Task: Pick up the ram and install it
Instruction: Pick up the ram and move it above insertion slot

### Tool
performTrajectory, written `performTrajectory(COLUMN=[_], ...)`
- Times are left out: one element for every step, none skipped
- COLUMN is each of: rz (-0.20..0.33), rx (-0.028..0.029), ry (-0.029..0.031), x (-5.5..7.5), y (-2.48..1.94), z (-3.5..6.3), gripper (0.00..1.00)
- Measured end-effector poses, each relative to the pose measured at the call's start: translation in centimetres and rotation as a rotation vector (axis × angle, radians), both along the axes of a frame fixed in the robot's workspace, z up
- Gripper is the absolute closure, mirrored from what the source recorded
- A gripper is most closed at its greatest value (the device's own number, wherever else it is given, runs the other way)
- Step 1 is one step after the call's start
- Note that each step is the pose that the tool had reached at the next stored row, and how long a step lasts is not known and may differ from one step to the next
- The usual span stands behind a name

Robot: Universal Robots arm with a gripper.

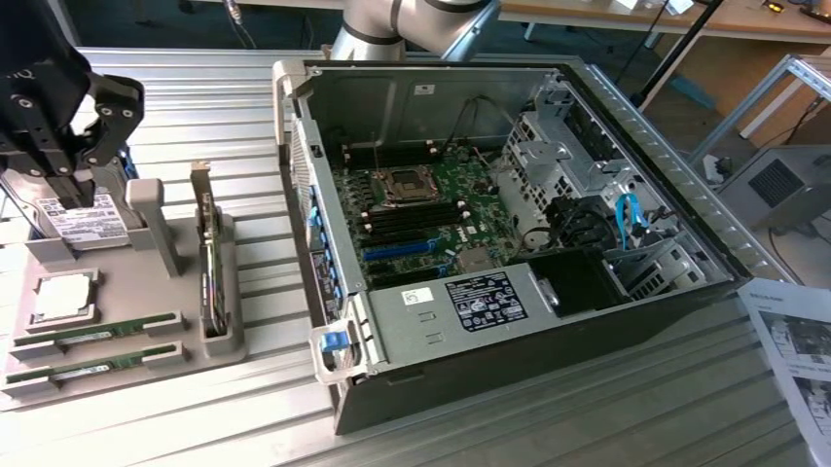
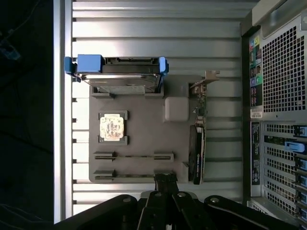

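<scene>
Jaws closed, fingertips pressed together, nothing between them. Black linkage gripper (image 1: 85, 190) (image 2: 165, 178) hangs above the grey moulded parts tray (image 1: 146, 287) (image 2: 144, 129); in the exterior view it sits over the tray's far end, in front of the silver hard drive in a blue caddy (image 1: 78, 222) (image 2: 120, 76)

Two long, narrow green circuit-board ram sticks (image 1: 97, 334) (image 2: 134, 156) lie in parallel slots at the tray's near end, one just beside the other, both well apart from the gripper. Neither is lifted

Square silver processor chip (image 1: 62, 297) (image 2: 112, 127) rests in its recess between drive and sticks. Expansion card with metal bracket (image 1: 208, 263) (image 2: 196, 143) stands on edge along the tray's side nearest the computer

Tray rests on a ribbed metal table (image 1: 247, 97) (image 2: 144, 28). At the exterior view's right, a black desktop computer case (image 1: 429, 97) lies open, green motherboard (image 1: 435, 209) exposed, long black slots (image 1: 413, 222) beside the processor socket. Printed paper sheet (image 1: 792, 341) lies near the case's near right corner. Grey robot arm joint (image 1: 415, 19) shows behind the case
</scene>
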State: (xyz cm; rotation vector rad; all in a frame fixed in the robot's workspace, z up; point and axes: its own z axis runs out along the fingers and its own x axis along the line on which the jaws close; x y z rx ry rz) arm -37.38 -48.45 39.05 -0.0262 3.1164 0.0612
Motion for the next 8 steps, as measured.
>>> performTrajectory(rz=[0.013, 0.032, 0.043, 0.055, 0.066, 0.077, 0.087, 0.099], rx=[0.0000, 0.0000, 0.0000, 0.0000, 0.0000, 0.0000, 0.0000, 0.0000], ry=[0.0000, 0.0000, 0.0000, 0.0000, 0.0000, 0.0000, 0.0000, 0.0000], x=[0.00, 0.00, 0.00, 0.00, 0.00, 0.00, 0.00, 0.00], y=[0.00, 0.00, 0.00, 0.00, 0.00, 0.00, 0.00, 0.00], z=[0.00, -0.01, -0.01, -0.01, -0.01, -0.01, -0.01, -0.01], gripper=[0.89, 0.89, 0.89, 0.89, 0.89, 0.89, 0.89, 0.89])
